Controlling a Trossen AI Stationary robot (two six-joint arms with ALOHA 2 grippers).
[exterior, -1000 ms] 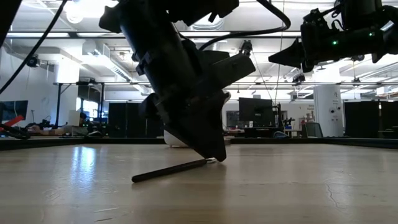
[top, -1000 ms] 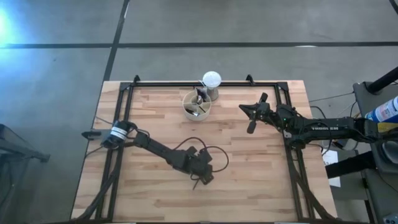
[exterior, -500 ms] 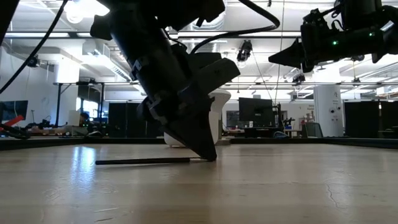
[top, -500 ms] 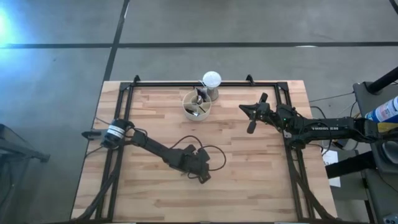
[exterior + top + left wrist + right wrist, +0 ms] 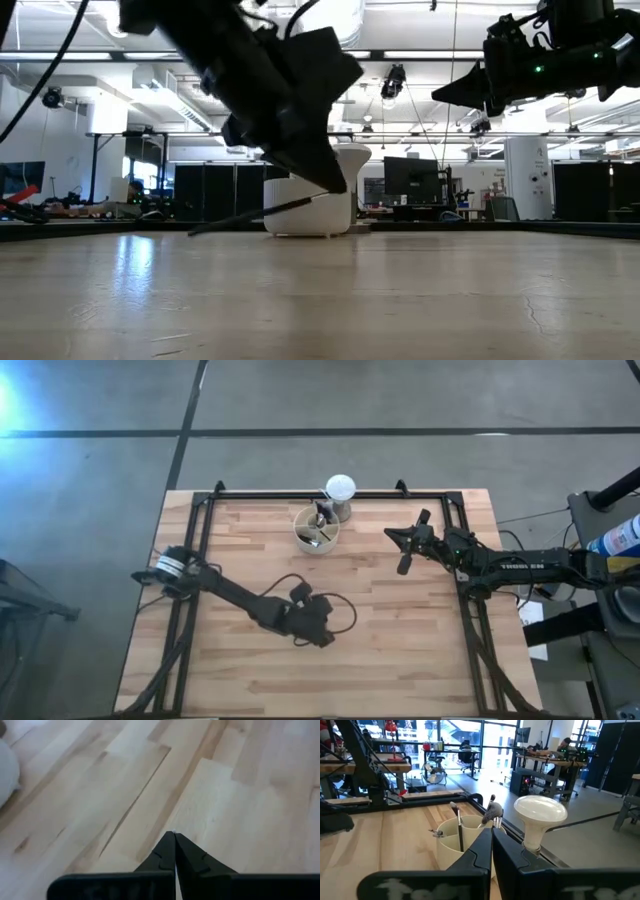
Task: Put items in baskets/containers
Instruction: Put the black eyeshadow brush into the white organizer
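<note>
My left gripper [image 5: 318, 636] is in the middle of the table toward the near side, above the wood, shut on a thin dark makeup brush [image 5: 250, 215]. Its shut fingers also show in the left wrist view [image 5: 174, 839], where the brush is hidden. The cream cup organiser [image 5: 315, 528] stands at the far middle of the table, with several brushes standing in its compartments [image 5: 460, 832]. My right gripper [image 5: 405, 548] hovers right of the cup, shut and empty [image 5: 491, 837]. My left gripper pinches the brush near one end [image 5: 318, 198] between its two fingertips. The fingers slant down from above. The brush is lifted clear of the table and tilted, its free end [image 5: 195, 231] lower than the held end.
A white light bulb stands just behind the cup, and it shows beside the cup in the right wrist view [image 5: 540, 812]. A black frame rail [image 5: 300, 494] runs along the table's edges. Bare wood [image 5: 400, 650] lies near my left gripper.
My left gripper has risen from the table and moved slightly toward the far edge. The brush first lay flat on the wood, then was lifted clear; it now hangs tilted from the fingertips.
</note>
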